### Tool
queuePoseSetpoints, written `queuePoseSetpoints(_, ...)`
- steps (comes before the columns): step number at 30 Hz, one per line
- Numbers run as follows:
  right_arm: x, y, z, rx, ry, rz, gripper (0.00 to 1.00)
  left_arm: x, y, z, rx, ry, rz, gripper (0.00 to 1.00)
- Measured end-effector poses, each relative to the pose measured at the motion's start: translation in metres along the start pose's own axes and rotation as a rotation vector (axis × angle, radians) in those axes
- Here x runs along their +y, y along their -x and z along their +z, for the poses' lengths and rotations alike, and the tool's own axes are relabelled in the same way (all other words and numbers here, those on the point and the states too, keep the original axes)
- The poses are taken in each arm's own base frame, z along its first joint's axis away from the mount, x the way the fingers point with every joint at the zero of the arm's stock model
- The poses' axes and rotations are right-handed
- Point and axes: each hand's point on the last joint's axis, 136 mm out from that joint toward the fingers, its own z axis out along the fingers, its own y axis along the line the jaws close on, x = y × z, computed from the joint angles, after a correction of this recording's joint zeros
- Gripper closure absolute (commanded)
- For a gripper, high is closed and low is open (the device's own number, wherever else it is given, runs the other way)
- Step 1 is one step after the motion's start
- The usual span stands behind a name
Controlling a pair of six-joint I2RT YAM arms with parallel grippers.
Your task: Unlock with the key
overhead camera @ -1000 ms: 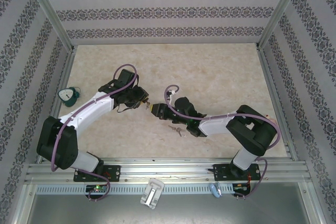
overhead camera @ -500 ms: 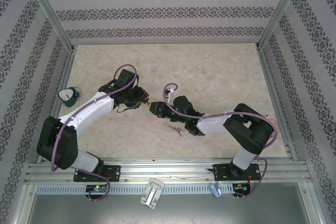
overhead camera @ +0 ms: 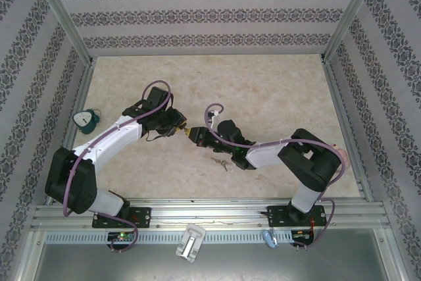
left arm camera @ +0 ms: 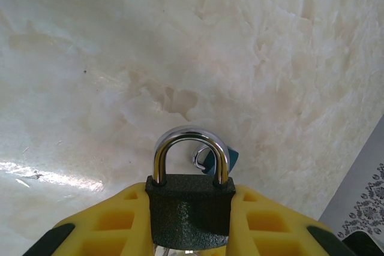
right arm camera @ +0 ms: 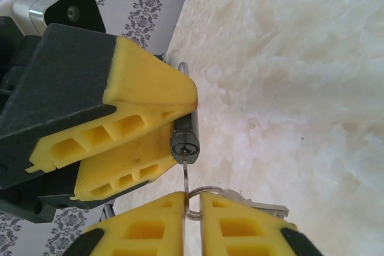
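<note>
My left gripper (left arm camera: 189,223) is shut on the dark padlock (left arm camera: 189,208), its yellow fingers (left arm camera: 120,220) pressing both sides of the body while the chrome shackle (left arm camera: 191,142) sticks out ahead, closed. In the right wrist view the padlock's underside (right arm camera: 184,142) faces me with the key (right arm camera: 186,175) standing in its keyhole. My right gripper (right arm camera: 192,208) is closing on the key's head. A ring (right arm camera: 204,199) on that key carries a second key (right arm camera: 258,207). From above, the left gripper (overhead camera: 180,126) and the right gripper (overhead camera: 196,136) meet tip to tip over the middle of the table.
The marble-patterned tabletop (overhead camera: 263,90) lies below both grippers. More keys (overhead camera: 222,162) show under the right forearm. A teal object (overhead camera: 85,121) lies inside the left rail. Patterned walls close in the left, back and right sides.
The right gripper's jaws are closing on the key's head. The right arm has crept slightly left toward the padlock. The left arm has held still.
</note>
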Motion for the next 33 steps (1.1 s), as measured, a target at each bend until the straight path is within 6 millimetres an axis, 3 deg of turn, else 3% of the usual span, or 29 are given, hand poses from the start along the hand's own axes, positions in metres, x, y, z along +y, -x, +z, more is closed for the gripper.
queuePoseSetpoints(24, 0.001, 0.007, 0.013, 0.004, -0.009, 0.003, 0.96, 0.000, 0.006, 0.001, -0.036, -0.003, 0.004, 0.88)
queuePoseSetpoints(33, -0.001, 0.005, 0.013, 0.013, -0.012, -0.006, 0.89, 0.003, 0.004, 0.001, -0.042, -0.032, 0.005, 0.87)
